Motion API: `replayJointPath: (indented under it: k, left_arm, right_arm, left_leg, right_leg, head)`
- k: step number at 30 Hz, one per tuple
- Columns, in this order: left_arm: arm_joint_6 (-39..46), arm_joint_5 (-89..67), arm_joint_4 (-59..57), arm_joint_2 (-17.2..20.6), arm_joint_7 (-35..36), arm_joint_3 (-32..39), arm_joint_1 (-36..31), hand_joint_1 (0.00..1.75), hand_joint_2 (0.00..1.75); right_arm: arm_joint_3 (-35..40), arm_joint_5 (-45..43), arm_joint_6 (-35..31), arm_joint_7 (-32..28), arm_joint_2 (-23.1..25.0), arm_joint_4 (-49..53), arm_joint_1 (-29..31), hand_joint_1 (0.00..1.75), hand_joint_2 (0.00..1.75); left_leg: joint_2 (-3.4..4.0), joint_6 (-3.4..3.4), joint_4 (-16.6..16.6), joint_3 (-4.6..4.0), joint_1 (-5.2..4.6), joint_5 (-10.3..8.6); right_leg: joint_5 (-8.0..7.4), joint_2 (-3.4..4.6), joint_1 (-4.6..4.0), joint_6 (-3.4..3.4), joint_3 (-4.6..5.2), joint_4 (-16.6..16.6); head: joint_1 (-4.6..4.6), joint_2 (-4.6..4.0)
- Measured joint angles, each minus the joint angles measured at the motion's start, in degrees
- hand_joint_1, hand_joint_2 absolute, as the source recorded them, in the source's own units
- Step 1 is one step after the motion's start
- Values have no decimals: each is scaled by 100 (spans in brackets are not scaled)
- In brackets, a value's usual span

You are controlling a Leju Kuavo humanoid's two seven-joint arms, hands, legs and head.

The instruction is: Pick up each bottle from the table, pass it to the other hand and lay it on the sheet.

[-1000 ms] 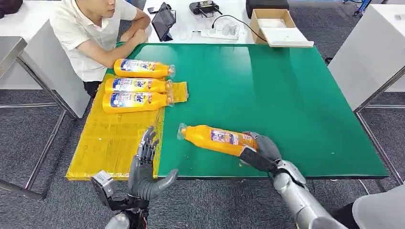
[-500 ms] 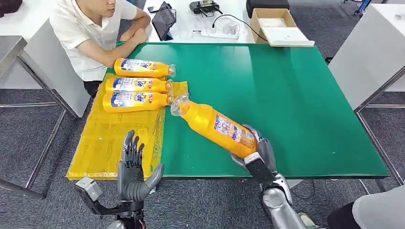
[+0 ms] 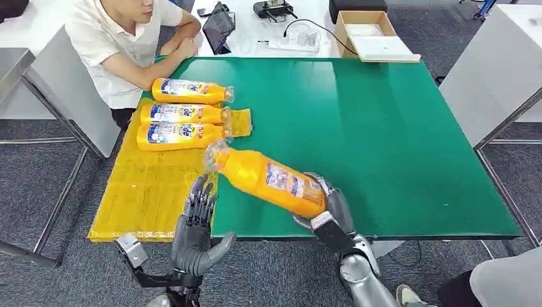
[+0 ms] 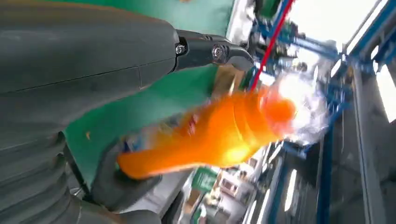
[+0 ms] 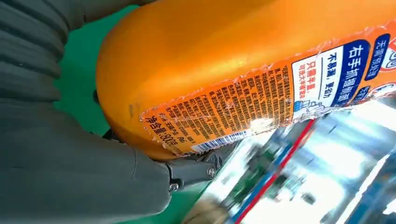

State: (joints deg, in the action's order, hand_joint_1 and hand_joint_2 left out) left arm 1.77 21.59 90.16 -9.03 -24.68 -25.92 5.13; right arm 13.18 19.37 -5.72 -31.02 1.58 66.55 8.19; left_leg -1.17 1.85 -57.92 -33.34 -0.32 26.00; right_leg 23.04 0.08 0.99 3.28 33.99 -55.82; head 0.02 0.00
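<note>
Green table (image 3: 396, 141), near corner draped with the yellow sheet (image 3: 147, 185). On that sheet's far end, three orange bottles (image 3: 182, 114) laid side by side: that much judged done. Fourth bottle (image 3: 268, 180) aloft over the table's near edge, tilted, cap toward the sheet, base clamped in the right hand (image 3: 329, 211). Left hand (image 3: 195, 230) raised just beside, fingers apart, holding nothing. Handover and laying down not yet done.

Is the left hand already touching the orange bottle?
No, in the head view the left hand is open and raised, apart from the orange bottle that the right hand holds by its base.
</note>
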Motion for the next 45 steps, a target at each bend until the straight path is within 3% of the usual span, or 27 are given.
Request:
replayJointPath:
  k: [10,18,19,20,21,38,39,40,43,44,45]
  left_arm:
    - [-537,50,-341,48,44,-98,-289,0,175]
    - [-638,165,-380,48,72,-107,-327,0,175]
    - [-780,374,-487,39,122,-129,-450,0,175]
    - [-791,534,-577,-20,4,-140,-567,16,175]
    - [-756,542,-583,-35,-76,-140,-582,175,175]
    - [-505,735,-402,-68,-573,-59,-478,175,175]
    - [-494,741,-400,-68,-577,-57,-469,175,175]
    - [-489,746,-398,-68,-581,-50,-456,175,175]
    - [-487,763,-382,-68,-588,-35,-436,175,175]
    - [-487,776,-369,-68,-588,-28,-434,175,175]
    - [-489,807,-354,-66,-586,-22,-435,175,175]
  right_arm:
    - [755,-103,288,-532,266,-28,13,175,175]
    - [839,-83,277,-656,291,-33,11,175,175]
    - [1108,-359,111,-714,315,33,-19,175,175]
    - [1423,-437,-16,-717,321,15,-11,175,175]
    - [1475,-454,-16,-716,323,-12,-4,175,175]
    - [1772,-634,124,-717,537,-763,296,175,175]
    - [1772,-636,129,-717,548,-783,296,127,175]
    - [1774,-636,135,-717,557,-804,295,5,175]
    - [1783,-612,155,-717,572,-863,295,0,175]
    - [1792,-583,157,-717,577,-892,297,0,0]
    - [1796,-553,157,-717,577,-942,296,0,0]
  left_leg:
    - [1,-2,0,0,1,-2]
    - [1,-2,0,1,0,-2]
    - [-8,-2,0,0,0,-2]
    - [2,-2,0,0,1,-1]
    - [0,-2,0,0,1,-1]
    - [2,-3,0,1,1,-2]
    - [2,-3,0,1,1,-2]
    - [2,-3,0,2,1,-2]
    - [2,-3,0,1,1,-2]
    - [2,-3,0,2,1,-2]
    - [2,-3,0,2,1,-2]
  right_leg:
    - [0,0,0,0,0,-1]
    - [0,1,1,0,1,-1]
    - [0,-2,0,0,0,0]
    - [0,1,0,0,2,0]
    - [0,0,0,0,2,0]
    - [0,1,0,0,4,0]
    - [0,1,0,0,5,0]
    - [0,1,-1,0,5,0]
    - [0,1,-1,0,5,0]
    - [0,1,-1,0,5,0]
    - [0,1,-1,-1,5,0]
  head:
    - [0,0]
    - [0,0]
    - [2,0]
    - [2,0]
    - [-2,0]
    - [-2,0]
    - [0,0]
    - [0,0]
    - [2,0]
    - [-2,0]
    - [0,-2]
